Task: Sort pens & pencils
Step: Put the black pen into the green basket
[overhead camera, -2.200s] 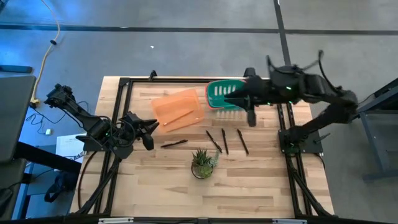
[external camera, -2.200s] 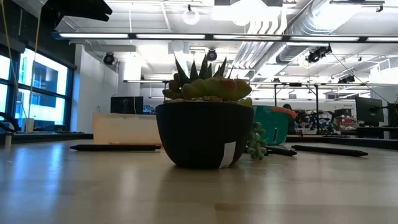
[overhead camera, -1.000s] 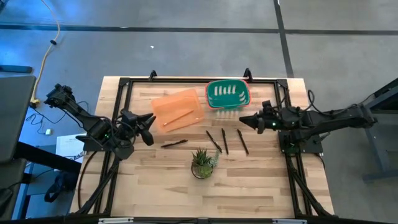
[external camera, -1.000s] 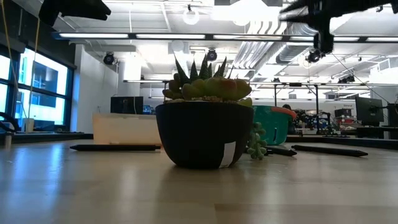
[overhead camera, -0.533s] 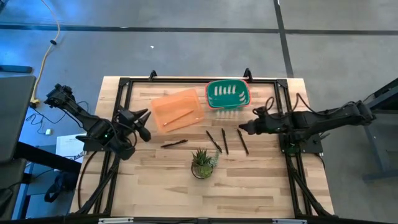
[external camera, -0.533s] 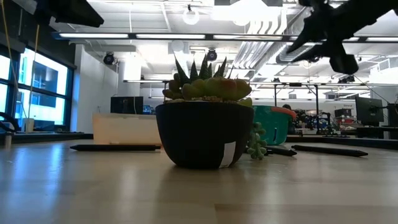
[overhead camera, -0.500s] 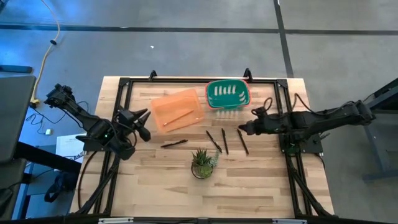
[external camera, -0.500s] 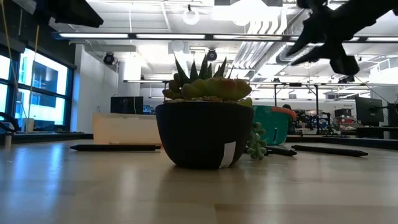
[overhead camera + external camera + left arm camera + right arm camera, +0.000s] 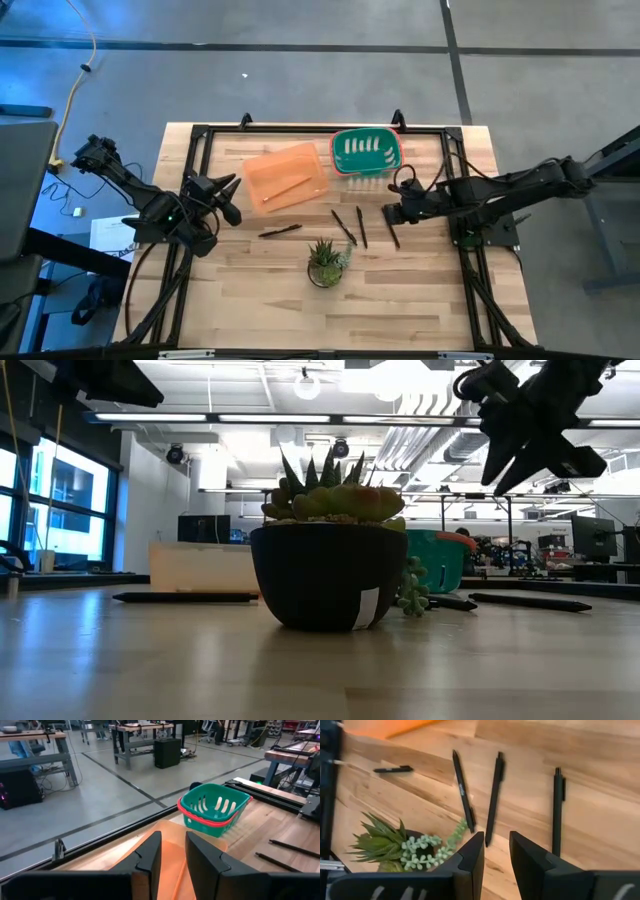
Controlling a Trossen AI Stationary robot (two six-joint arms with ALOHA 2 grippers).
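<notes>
Right gripper (image 9: 390, 213) moved from green basket (image 9: 366, 151) down over pens (image 9: 361, 228) mid-table, fingers parted, empty (next pick likely). Left gripper (image 9: 222, 187) parted, empty, beside orange tray (image 9: 285, 176) holding a pencil.

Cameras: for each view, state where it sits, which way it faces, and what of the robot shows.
High view: overhead, facing straight down; both arms, left tool, right tool near the pens.
Low view: tabletop height, facing level past the potted plant; right tool overhead.
Left wrist view: faces the green basket past its own fingers.
Right wrist view: faces down at the pens and plant, fingers open. All views share pens.
</notes>
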